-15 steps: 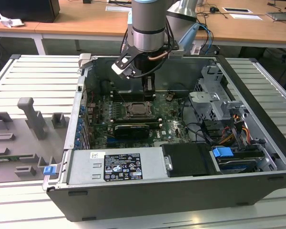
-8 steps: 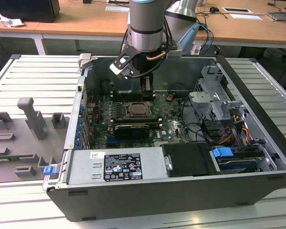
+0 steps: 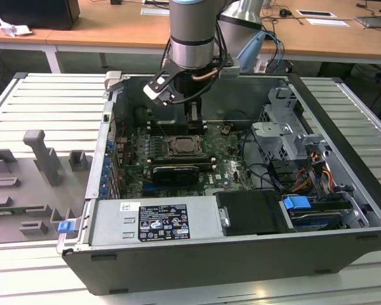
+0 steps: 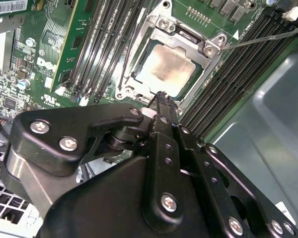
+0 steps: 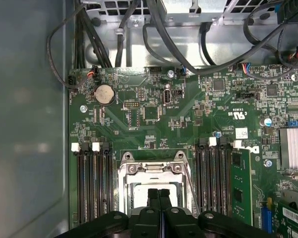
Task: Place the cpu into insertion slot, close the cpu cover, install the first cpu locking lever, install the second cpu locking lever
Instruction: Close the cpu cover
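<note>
The cpu (image 4: 165, 69) lies flat in the insertion slot (image 3: 185, 147) on the green board, its pale metal face showing. The silvery cpu cover (image 4: 206, 45) lies down around it, framing the chip through its square cut-out. A thin wire locking lever (image 4: 260, 38) sticks out from one corner of the socket, away from the frame. My black gripper (image 4: 161, 97) hangs just above the socket's edge, its two fingers pressed together and shut with nothing between them. In the first wrist view the gripper (image 5: 159, 193) sits over the cover (image 5: 150, 169).
Rows of long memory slots (image 5: 93, 178) flank the socket on both sides. A black expansion card (image 3: 176, 173) lies beside the socket. Cables (image 5: 208, 59) and a drive cage (image 3: 286, 124) fill the case's right in the exterior view. Grey fixtures (image 3: 41, 159) stand outside the case.
</note>
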You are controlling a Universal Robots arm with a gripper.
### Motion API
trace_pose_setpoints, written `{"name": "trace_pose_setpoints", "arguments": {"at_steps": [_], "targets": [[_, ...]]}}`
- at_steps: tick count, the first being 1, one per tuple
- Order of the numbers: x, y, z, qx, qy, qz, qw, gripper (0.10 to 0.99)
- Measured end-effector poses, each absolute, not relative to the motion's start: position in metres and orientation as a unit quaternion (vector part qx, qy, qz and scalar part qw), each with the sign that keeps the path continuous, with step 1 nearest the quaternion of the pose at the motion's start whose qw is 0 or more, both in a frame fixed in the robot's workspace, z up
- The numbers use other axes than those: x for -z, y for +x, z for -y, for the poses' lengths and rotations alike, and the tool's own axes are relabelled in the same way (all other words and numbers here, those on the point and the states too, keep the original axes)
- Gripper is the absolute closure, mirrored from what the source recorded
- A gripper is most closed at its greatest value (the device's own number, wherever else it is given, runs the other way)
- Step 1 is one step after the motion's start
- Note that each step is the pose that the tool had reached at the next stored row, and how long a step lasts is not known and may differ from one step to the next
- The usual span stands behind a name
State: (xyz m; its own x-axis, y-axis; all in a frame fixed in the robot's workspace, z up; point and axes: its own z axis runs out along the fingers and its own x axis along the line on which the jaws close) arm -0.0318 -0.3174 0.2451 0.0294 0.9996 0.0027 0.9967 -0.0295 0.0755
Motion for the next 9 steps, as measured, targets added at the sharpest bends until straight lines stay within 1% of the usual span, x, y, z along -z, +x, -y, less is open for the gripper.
{"name": "trace_pose_setpoints", "arguments": {"at_steps": [9], "targets": [[-0.2449, -0.0387, 0.3174, -0.027, 0.717, -0.696, 0.026, 0.980]]}}
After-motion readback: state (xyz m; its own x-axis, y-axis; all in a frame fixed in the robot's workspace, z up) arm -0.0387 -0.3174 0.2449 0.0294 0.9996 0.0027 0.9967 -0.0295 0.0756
